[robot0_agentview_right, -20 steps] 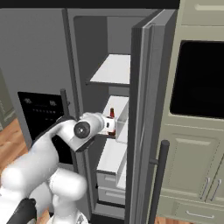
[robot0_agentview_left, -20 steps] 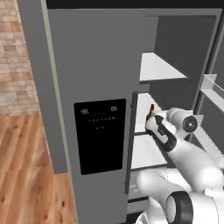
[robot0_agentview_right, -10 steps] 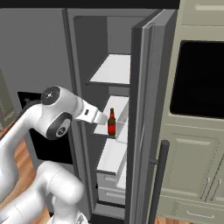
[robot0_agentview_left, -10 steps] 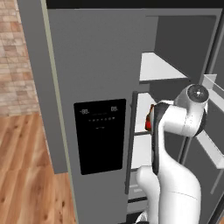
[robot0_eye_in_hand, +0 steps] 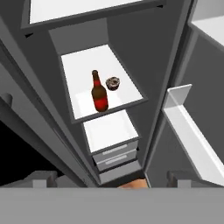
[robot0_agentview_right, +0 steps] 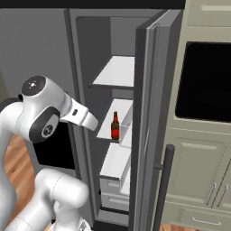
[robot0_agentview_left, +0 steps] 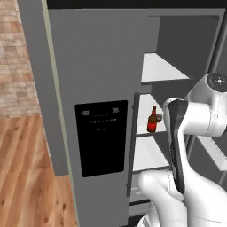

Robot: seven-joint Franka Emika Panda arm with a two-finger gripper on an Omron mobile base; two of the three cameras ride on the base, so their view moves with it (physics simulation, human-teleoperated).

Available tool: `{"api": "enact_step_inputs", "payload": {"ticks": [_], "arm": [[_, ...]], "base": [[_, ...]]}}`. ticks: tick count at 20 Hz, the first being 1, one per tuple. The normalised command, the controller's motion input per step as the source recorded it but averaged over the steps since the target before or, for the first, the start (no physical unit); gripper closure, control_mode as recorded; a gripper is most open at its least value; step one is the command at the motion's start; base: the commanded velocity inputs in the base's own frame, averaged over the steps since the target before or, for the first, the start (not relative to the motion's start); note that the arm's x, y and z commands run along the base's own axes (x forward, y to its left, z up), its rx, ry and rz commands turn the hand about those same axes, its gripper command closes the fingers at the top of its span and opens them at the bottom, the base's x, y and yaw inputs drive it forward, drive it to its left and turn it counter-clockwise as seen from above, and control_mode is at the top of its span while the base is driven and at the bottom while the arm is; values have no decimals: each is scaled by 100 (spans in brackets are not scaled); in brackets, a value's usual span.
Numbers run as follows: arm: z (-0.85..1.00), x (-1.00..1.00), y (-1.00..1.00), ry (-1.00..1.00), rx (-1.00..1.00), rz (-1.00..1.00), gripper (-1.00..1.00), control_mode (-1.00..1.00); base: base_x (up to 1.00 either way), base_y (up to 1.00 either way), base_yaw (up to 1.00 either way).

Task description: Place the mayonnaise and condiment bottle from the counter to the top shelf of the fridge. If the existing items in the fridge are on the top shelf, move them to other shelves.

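The grey fridge (robot0_agentview_left: 101, 88) stands open. Its top shelf (robot0_agentview_right: 117, 72) (robot0_eye_in_hand: 74, 8) is bare. On the shelf below stand the existing items: a red bottle with a brown neck (robot0_eye_in_hand: 99, 97) (robot0_agentview_left: 152, 120) (robot0_agentview_right: 115, 127) and, just beside it, a small round brownish thing (robot0_eye_in_hand: 113, 82) (robot0_agentview_left: 158, 117). My gripper (robot0_eye_in_hand: 111, 179) hangs open and empty in front of the fridge, well back from that shelf, looking down into it. The mayonnaise, the condiment bottle and the counter are out of view.
The open fridge door (robot0_agentview_right: 151, 113) stands to the right, its white door bin (robot0_eye_in_hand: 192, 140) close beside my hand. Drawers (robot0_eye_in_hand: 116, 155) sit under the lower shelves. A wall oven and cabinets (robot0_agentview_right: 205, 81) lie further right. A brick wall (robot0_agentview_left: 15, 57) and wood floor are left.
My arm has risen and drawn back out of the fridge, away from the red bottle, which stays standing on the second shelf. The gripper stayed open.
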Motion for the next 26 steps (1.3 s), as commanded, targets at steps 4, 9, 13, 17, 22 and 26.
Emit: {"api": "enact_step_inputs", "payload": {"ticks": [4,9,13,17,22,26], "arm": [[0,-3,3,-6,0,1,-100,-100],[0,-16,17,0,0,7,-100,100],[0,0,0,0,0,0,-100,100],[0,0,0,0,0,0,-100,100],[0,0,0,0,0,0,-100,100],[0,0,0,0,0,0,-100,100]], "base": [[0,0,0],[-8,13,6],[-18,72,68],[-11,46,97],[-7,21,100],[-2,1,100]]}}
